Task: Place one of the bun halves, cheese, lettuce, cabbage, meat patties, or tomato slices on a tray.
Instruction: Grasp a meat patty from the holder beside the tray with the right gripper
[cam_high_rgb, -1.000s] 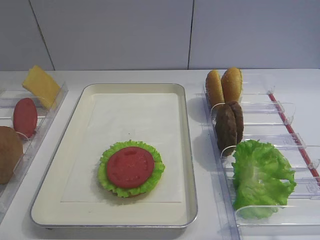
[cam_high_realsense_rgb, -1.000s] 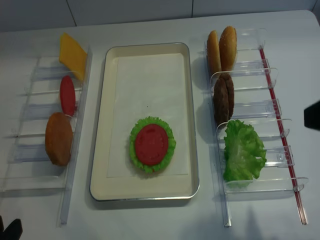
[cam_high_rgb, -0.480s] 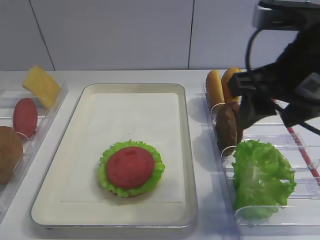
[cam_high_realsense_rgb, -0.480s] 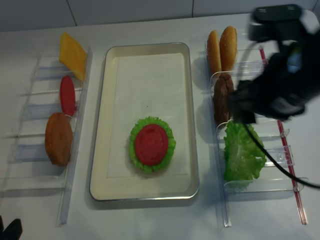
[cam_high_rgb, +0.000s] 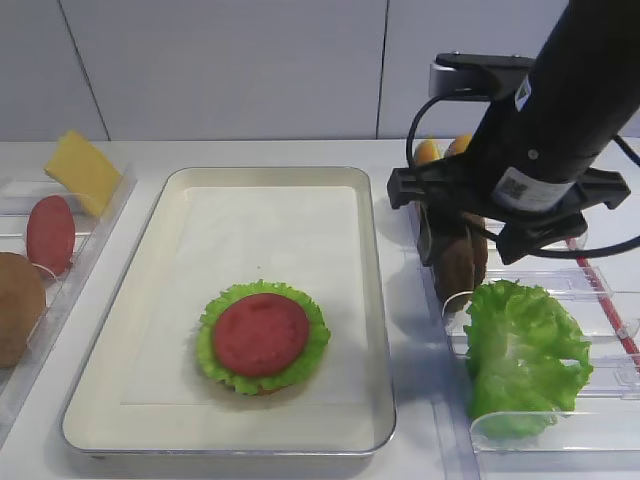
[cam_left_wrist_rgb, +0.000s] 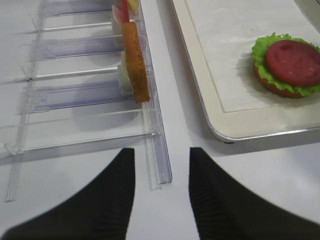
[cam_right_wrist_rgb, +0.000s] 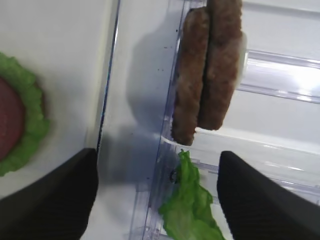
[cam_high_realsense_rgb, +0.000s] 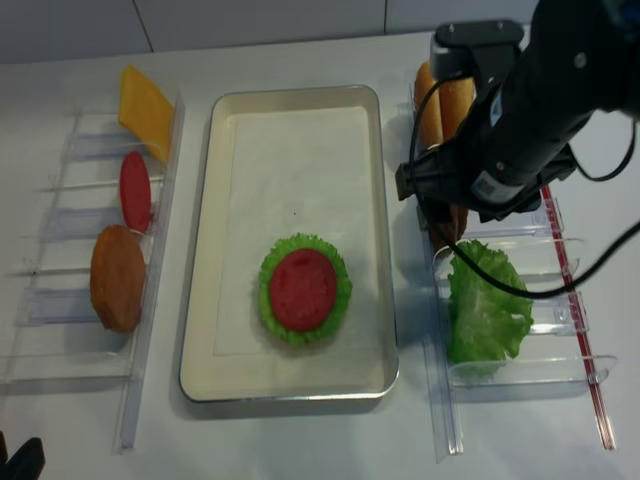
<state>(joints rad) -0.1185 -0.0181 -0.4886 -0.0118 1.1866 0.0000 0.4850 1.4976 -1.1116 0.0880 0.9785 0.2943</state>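
The cream tray (cam_high_rgb: 376, 300) carries a stack of lettuce (cam_high_rgb: 312, 350) with a tomato slice (cam_high_rgb: 260, 333) on top. Two dark meat patties (cam_high_rgb: 452, 265) stand on edge in the right rack, also seen in the right wrist view (cam_right_wrist_rgb: 207, 70). My right gripper (cam_right_wrist_rgb: 157, 195) hangs open above that rack, the patties just beyond its fingertips and nothing held. Below it lies the rack's lettuce (cam_high_rgb: 525, 350). The right arm (cam_high_rgb: 530, 130) hides most of the bun halves (cam_high_realsense_rgb: 458, 95). My left gripper (cam_left_wrist_rgb: 162, 200) is open and empty near the left rack's end.
The left clear rack (cam_high_rgb: 100, 225) holds the cheese (cam_high_rgb: 80, 170), a tomato slice (cam_high_rgb: 50, 232) and a brown bun half (cam_high_rgb: 18, 305). The right clear rack (cam_high_rgb: 590, 280) has a red strip along its right side. White paper liner (cam_high_rgb: 260, 230) shows bare on the tray's far half.
The right arm has come in from the right and moved left over the patties' slot. Its gripper stays open. Food and left gripper have not moved.
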